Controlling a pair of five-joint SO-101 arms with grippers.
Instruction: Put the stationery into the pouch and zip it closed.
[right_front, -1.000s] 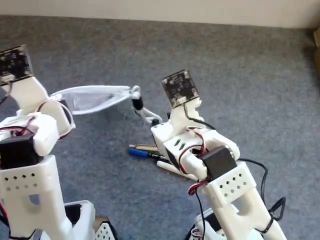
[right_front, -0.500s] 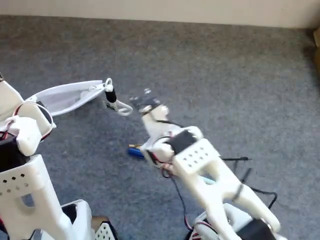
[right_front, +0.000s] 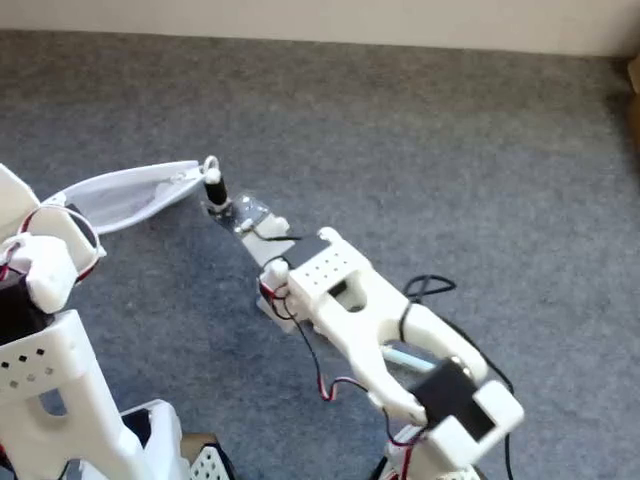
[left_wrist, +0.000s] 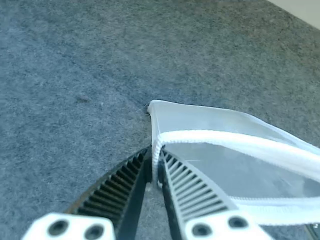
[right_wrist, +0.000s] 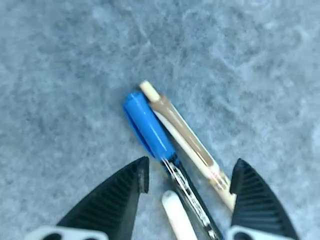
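Three pens are laid together on the grey carpet (right_wrist: 60, 60). A blue pen (right_wrist: 147, 125) and a tan pen (right_wrist: 186, 142) are placed side by side and touching, and a white pen (right_wrist: 176, 215) is set just beside the blue one's clear barrel. In the right wrist view they are framed by the right gripper (right_wrist: 191, 172), whose jaws are spread wide to either side of them. Whether any pen is touched by the black fingers (right_wrist: 117, 197) cannot be told. In the high view the pens are covered by the right arm (right_front: 340, 290), which is stretched from the near edge toward the middle of the carpet.

The pouch (right_front: 130, 190), white and translucent, is found well to the left of the pens. Its black zipper pull (right_front: 214, 187) is turned toward the right arm. Its far end is pinched at the zip band by the left gripper (left_wrist: 154, 156), whose jaws are closed tight on the fabric (left_wrist: 225, 150). Whether the zip is open cannot be told. The left arm (right_front: 50, 270) is stood at the left edge.
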